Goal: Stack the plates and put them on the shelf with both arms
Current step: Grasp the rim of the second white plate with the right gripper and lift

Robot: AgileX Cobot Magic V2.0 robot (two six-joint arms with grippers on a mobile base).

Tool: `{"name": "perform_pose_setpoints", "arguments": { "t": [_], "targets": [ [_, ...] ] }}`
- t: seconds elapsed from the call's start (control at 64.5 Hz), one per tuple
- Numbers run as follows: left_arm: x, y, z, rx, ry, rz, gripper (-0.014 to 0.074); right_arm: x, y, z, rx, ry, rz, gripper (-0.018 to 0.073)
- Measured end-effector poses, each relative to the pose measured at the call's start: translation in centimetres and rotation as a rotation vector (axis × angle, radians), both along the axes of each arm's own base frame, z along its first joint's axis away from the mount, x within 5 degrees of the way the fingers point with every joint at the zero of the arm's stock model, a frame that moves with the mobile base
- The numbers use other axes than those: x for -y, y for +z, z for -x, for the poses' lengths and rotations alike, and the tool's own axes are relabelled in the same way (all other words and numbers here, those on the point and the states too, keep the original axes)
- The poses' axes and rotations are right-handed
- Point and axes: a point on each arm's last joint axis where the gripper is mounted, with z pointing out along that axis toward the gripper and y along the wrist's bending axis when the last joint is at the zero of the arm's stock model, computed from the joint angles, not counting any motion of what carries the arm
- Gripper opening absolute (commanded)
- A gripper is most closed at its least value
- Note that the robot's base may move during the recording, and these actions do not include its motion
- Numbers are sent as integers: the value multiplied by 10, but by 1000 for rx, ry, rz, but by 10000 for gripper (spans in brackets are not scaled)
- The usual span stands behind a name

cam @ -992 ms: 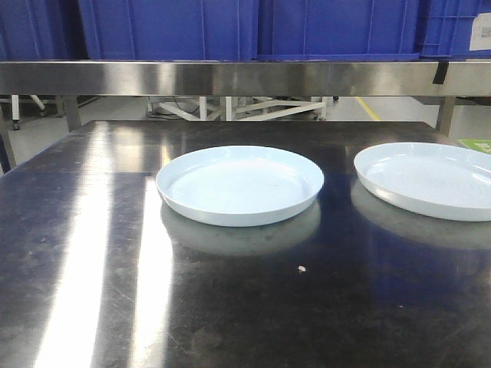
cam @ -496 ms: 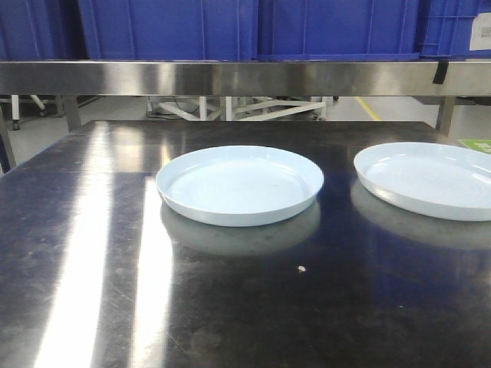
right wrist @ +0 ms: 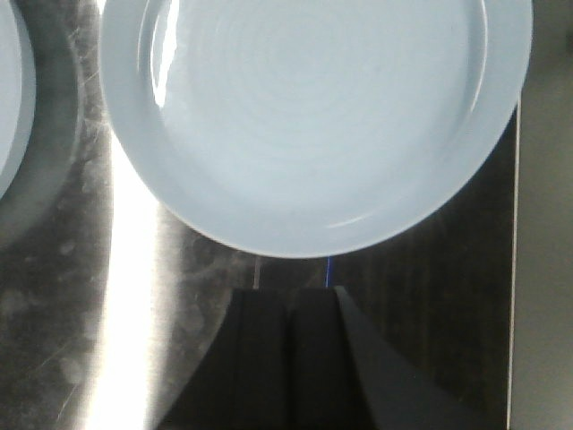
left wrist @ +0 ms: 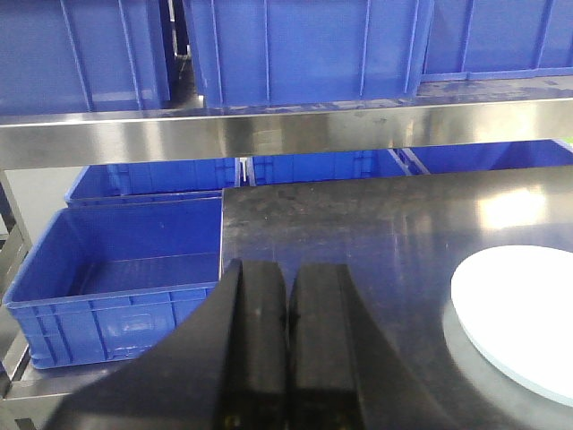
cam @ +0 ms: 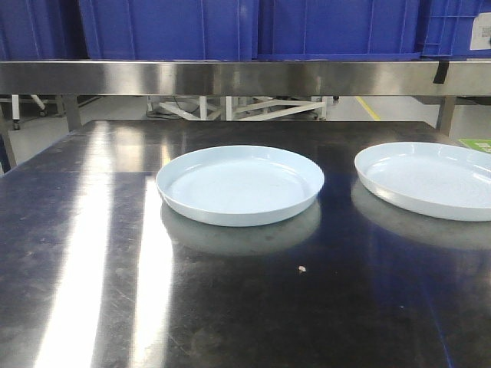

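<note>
Two pale bluish-white plates lie flat on the dark steel tabletop (cam: 230, 307). One plate (cam: 239, 184) is at the middle; it shows at the right edge of the left wrist view (left wrist: 524, 318). The other plate (cam: 430, 179) is at the right and fills the top of the right wrist view (right wrist: 313, 116). The shelf's brushed front rail (cam: 230, 77) runs behind the table. My left gripper (left wrist: 288, 278) is shut and empty, above the table's left part. My right gripper (right wrist: 286, 300) is shut and empty, just in front of the right plate's near rim, apart from it.
Blue plastic bins (cam: 253, 27) stand on the shelf above the rail. Further blue bins (left wrist: 116, 278) sit on a lower level left of the table. The table's right edge (right wrist: 517, 269) runs close to the right plate.
</note>
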Motion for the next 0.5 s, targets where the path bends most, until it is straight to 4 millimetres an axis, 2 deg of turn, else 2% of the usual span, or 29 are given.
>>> {"name": "perform_pose_setpoints", "arguments": {
  "t": [0.295,0.341,0.45,0.496],
  "targets": [
    [0,0,0,0,0,0,83,32,0,-68,-115,-31,48,74],
    [0,0,0,0,0,0,83,39,-3,-77,-135,-33,67,113],
    [0,0,0,0,0,0,83,51,-18,-104,-191,-34,99,297],
    [0,0,0,0,0,0,83,53,-21,-110,-199,-34,102,328]
  ]
}}
